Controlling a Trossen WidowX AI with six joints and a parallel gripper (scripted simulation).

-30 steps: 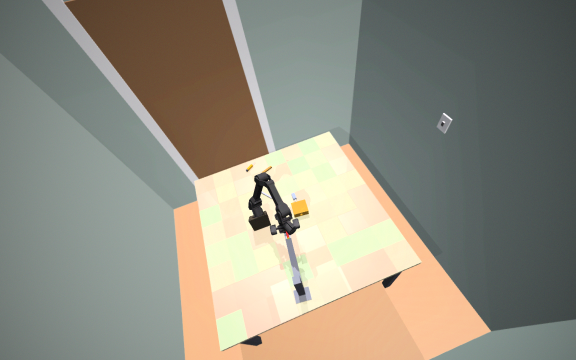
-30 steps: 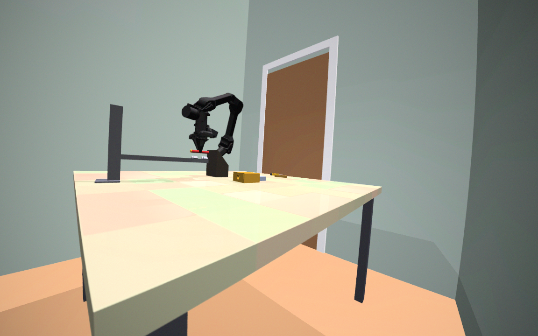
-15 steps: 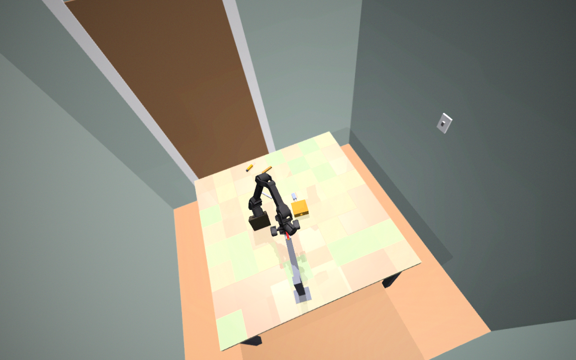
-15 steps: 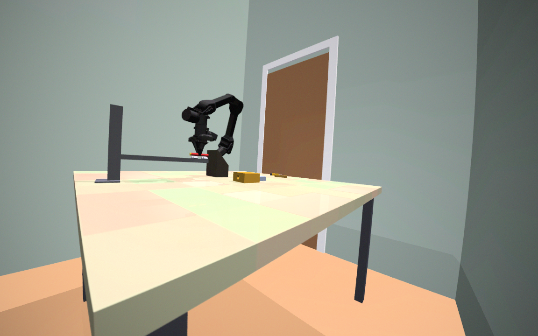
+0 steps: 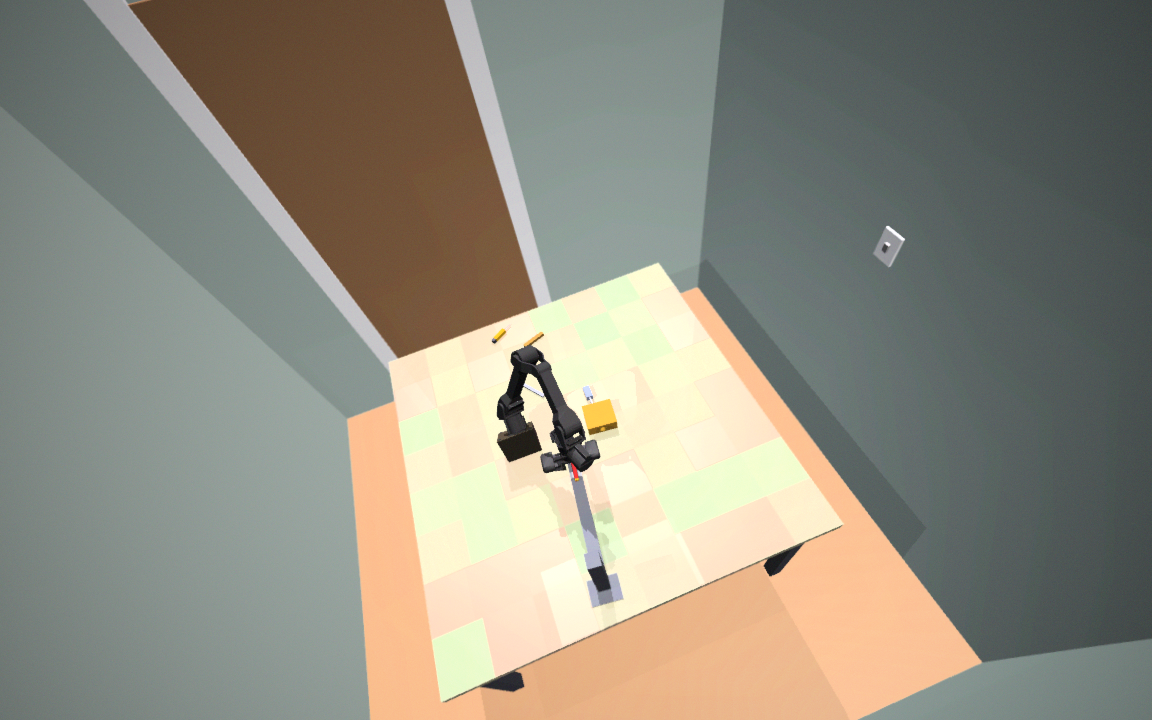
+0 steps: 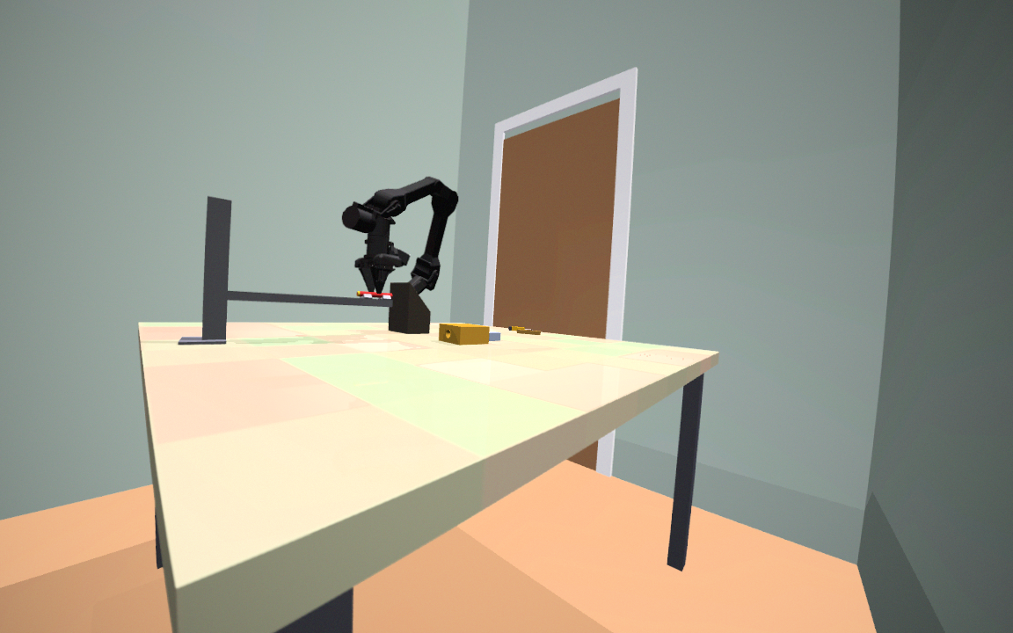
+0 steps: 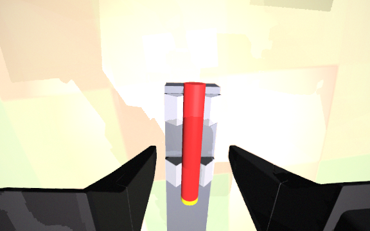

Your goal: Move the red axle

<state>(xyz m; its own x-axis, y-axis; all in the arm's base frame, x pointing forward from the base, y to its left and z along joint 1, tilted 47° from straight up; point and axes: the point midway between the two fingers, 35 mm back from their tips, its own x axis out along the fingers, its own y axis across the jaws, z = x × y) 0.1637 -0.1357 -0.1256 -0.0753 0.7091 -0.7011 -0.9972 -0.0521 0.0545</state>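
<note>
The red axle point(image 5: 575, 473) point(image 6: 378, 294) point(image 7: 193, 138) with a yellow end lies lengthwise along the bracket's arm, in the two pale V-blocks point(image 7: 174, 171). The grey bracket point(image 5: 586, 519) point(image 6: 289, 297) point(image 7: 187, 218) is a post with a long level arm. My gripper point(image 6: 375, 292) point(image 7: 193, 151) is open. Its fingertips stand on either side of the axle and bracket arm, with a gap on both sides in the wrist view. The orange-yellow beam point(image 5: 599, 416) point(image 6: 462, 333) is a block on the table with a round hole in its end face.
The bracket's upright post point(image 5: 596, 573) point(image 6: 216, 267) stands near the table's edge. A small blue-grey block point(image 5: 588, 394) point(image 6: 494, 336) is at the beam's far end. A yellow piece with a dark end point(image 5: 499, 335) and an orange strip point(image 5: 533, 339) lie behind the arm.
</note>
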